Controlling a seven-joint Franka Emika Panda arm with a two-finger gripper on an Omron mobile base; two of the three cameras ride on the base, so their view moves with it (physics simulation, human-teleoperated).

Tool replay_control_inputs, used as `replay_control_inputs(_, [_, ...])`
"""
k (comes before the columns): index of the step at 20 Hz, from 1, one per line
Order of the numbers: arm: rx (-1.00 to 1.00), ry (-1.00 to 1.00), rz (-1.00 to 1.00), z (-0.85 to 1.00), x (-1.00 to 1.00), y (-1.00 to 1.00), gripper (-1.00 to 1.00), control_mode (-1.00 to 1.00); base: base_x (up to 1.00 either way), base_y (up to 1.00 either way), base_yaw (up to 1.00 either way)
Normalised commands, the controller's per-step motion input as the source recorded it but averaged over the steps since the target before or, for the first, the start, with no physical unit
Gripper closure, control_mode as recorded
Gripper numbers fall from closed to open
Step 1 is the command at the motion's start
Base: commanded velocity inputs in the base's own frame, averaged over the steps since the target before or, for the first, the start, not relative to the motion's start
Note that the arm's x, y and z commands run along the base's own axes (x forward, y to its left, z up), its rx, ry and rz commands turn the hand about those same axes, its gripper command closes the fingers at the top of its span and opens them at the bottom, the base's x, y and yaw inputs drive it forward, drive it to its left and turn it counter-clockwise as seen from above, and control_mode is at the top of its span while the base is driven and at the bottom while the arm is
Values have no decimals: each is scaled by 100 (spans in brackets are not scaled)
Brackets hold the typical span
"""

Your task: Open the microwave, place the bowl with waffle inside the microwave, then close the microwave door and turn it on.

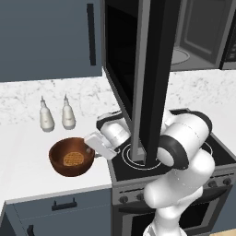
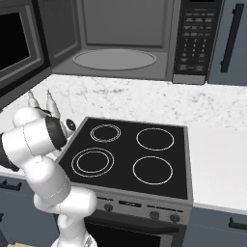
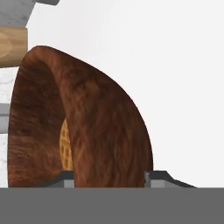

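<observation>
The dark-brown wooden bowl (image 1: 69, 167) sits on the white counter left of the cooktop, with the golden grid-patterned waffle (image 1: 73, 159) lying inside it. My gripper (image 1: 90, 146) reaches down to the bowl's right rim. In the hand view the bowl wall (image 3: 100, 122) stands between the two fingertips, which press on either side of it, and a sliver of waffle (image 3: 65, 148) shows inside. The microwave (image 2: 125, 38) hangs above the stove, its grey cavity and turntable exposed. The microwave door (image 1: 152, 78) is swung wide open and juts out over the cooktop and my arm.
Two white bottles (image 1: 46, 117) (image 1: 68, 115) stand on the counter behind the bowl. The black four-ring cooktop (image 2: 128, 157) lies under the microwave. The control panel (image 2: 195, 38) is at the microwave's right edge. A blue-grey cabinet door (image 1: 46, 37) hangs at upper left.
</observation>
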Motion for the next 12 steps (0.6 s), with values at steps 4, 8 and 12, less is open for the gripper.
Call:
replay_control_inputs(4, [0, 0, 0, 0, 0, 0, 100, -100, 0, 0, 0])
replay_control_inputs(8, [-1, 0, 0, 0, -4, -7, 100, -100, 0, 0, 0])
replay_control_inputs(12, [-1, -4, -1, 16, -24, -9, 100, -100, 0, 0, 0])
